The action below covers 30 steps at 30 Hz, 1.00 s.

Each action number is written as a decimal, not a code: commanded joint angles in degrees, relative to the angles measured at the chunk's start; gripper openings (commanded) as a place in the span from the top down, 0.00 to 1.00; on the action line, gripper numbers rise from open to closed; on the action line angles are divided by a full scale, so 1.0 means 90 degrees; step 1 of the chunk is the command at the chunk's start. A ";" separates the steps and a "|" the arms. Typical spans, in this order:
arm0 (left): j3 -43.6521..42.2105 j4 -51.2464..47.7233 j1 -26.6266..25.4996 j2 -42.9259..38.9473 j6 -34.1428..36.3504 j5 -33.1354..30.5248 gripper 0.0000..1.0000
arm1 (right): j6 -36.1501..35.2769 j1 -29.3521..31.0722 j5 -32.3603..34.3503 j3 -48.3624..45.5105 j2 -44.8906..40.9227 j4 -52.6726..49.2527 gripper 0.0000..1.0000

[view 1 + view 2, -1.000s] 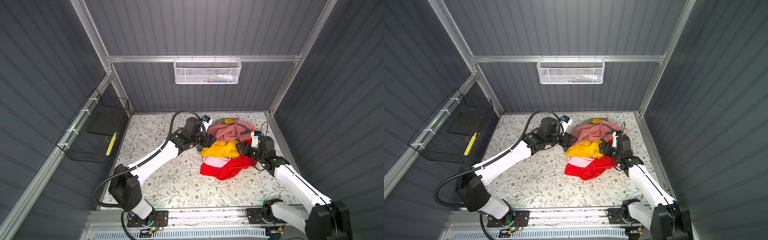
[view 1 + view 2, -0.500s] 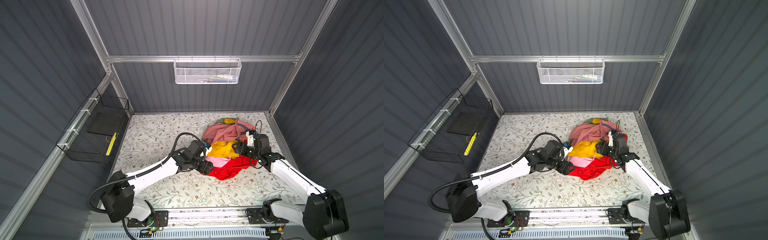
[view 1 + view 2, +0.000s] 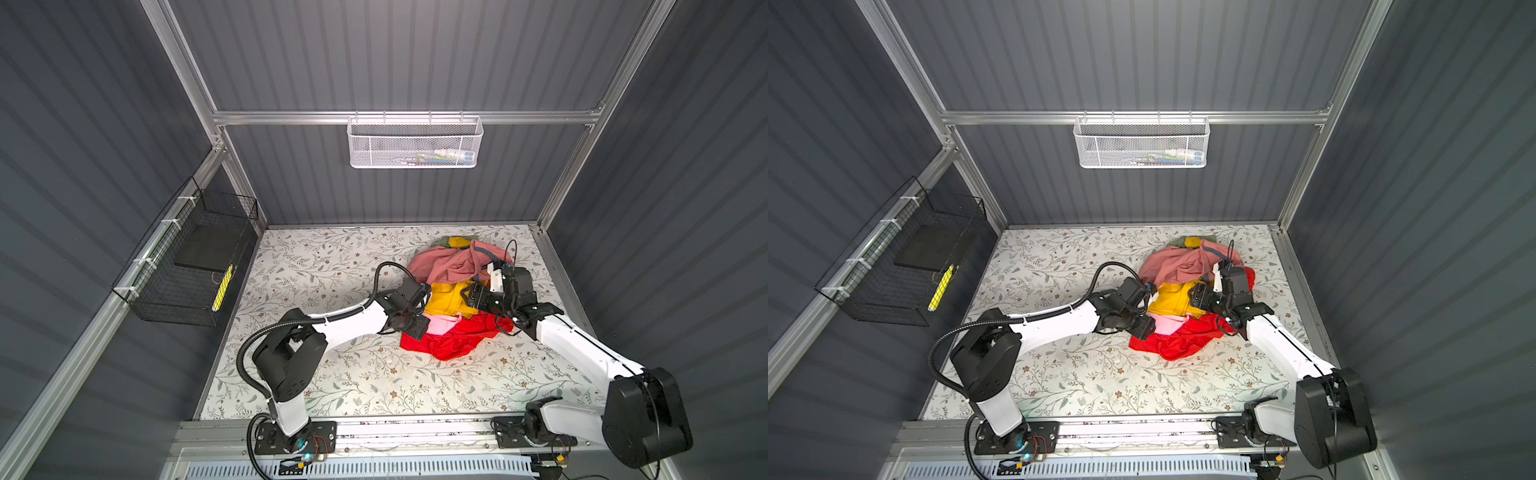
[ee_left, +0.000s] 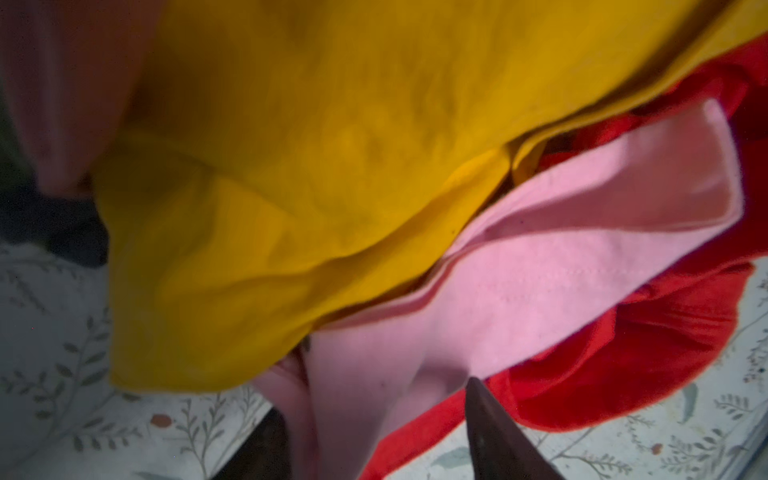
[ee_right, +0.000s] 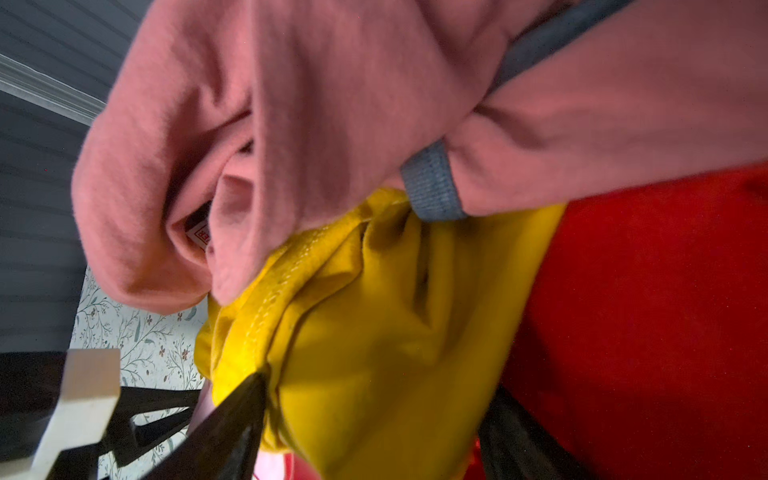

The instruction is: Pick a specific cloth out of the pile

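I observed the pile (image 3: 446, 303) on the floral table surface (image 3: 332, 270), toward its right rear. The dusty salmon-pink garment (image 3: 449, 266) lay on top at the back, with an olive-green piece (image 3: 444, 241) behind it. The mustard-yellow garment (image 3: 442, 297) sat in the middle. The bright red garment (image 3: 453, 343) spread along the front.

The cloth (image 3: 442, 324), light bubblegum pink, showed in both top views as a narrow strip between the yellow and the red at the pile's left front edge (image 3: 1169, 324). In the left wrist view it ran as a folded band (image 4: 540, 291) under the yellow garment (image 4: 291, 166) and over the red one (image 4: 644, 353).

The left gripper (image 3: 424, 329) was at that edge, low to the table. Its fingers (image 4: 490, 428) stood apart with pink fabric bunched between them (image 4: 374, 415). I could not tell whether they were pinching it.

The right gripper (image 3: 471, 297) was on the pile from the right. Its jaws were spread wide around a gathered fold of the yellow garment (image 5: 395, 332), below the salmon-pink one (image 5: 332, 104). I could not confirm any clamping.
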 commanded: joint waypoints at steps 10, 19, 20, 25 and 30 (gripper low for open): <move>0.0577 0.0012 -0.0018 -0.0618 0.0715 -0.0447 1.00 | 0.0355 0.0019 0.0183 0.0089 0.0645 0.0496 0.30; 0.1581 -0.1072 -0.0010 -0.1689 0.1423 -0.1487 1.00 | 0.0667 -0.0078 0.0306 -0.0159 0.1006 0.1016 0.36; 0.1803 -0.1215 -0.0011 -0.1670 0.1501 -0.1538 1.00 | 0.0675 -0.0105 0.0310 -0.0170 0.1041 0.1042 0.35; 0.2532 -0.1499 -0.0010 -0.1625 0.1841 -0.1689 1.00 | 0.0701 -0.0192 0.0447 -0.0177 0.1194 0.1069 0.35; 0.3168 -0.1731 -0.0002 -0.1586 0.2196 -0.2020 1.00 | 0.0697 -0.0292 0.0532 -0.0188 0.1383 0.1096 0.31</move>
